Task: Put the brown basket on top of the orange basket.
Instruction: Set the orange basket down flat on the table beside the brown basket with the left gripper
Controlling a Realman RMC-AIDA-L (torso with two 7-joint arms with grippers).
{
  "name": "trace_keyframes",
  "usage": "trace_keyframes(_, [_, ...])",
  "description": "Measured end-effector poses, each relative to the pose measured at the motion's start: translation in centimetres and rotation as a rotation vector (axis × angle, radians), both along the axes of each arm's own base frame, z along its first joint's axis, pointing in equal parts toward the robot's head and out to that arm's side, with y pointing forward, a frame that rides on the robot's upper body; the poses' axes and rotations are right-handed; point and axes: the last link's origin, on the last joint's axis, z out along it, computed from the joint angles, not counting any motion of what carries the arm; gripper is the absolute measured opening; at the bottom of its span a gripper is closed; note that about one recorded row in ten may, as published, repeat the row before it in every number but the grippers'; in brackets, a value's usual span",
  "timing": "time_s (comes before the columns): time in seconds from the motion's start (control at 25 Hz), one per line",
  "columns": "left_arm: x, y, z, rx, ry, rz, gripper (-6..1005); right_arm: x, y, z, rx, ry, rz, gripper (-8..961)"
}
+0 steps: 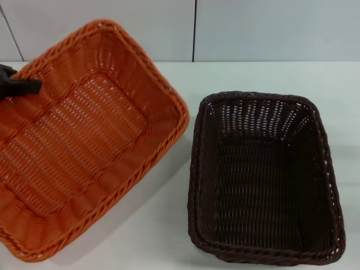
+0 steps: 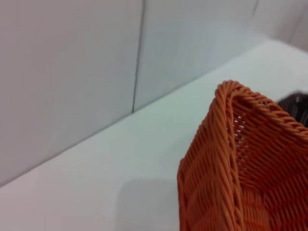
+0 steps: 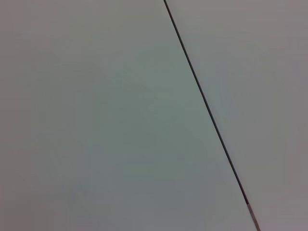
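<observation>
The orange basket (image 1: 84, 146) is on the left in the head view, raised off the white table (image 1: 157, 225) and tilted, with its shadow under it. My left gripper (image 1: 19, 84) is shut on its left rim. The left wrist view shows one corner of the orange basket (image 2: 250, 168) up close, and none of my fingers. The brown basket (image 1: 264, 180) stands flat on the table to the right, a small gap from the orange one. A dark sliver of it shows in the left wrist view (image 2: 294, 103). My right gripper is out of view.
A pale panelled wall (image 1: 253, 28) with a dark vertical seam runs along the table's far edge. The right wrist view shows only a wall panel (image 3: 120, 120) with a seam.
</observation>
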Motion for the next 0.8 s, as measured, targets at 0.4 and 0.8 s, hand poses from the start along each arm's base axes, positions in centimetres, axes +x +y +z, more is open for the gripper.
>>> trace_keyframes(0.4, [-0.4, -0.3, -2.4, -0.179, 0.164, -0.090, 210, 0.4, -0.1, -0.5, -0.025, 0.002, -0.027, 569])
trace_keyframes(0.8, [1.4, 0.4, -6.5, -0.328, 0.151, -0.124, 219, 0.2, 0.1, -1.0, -0.044, -0.002, -0.023, 569])
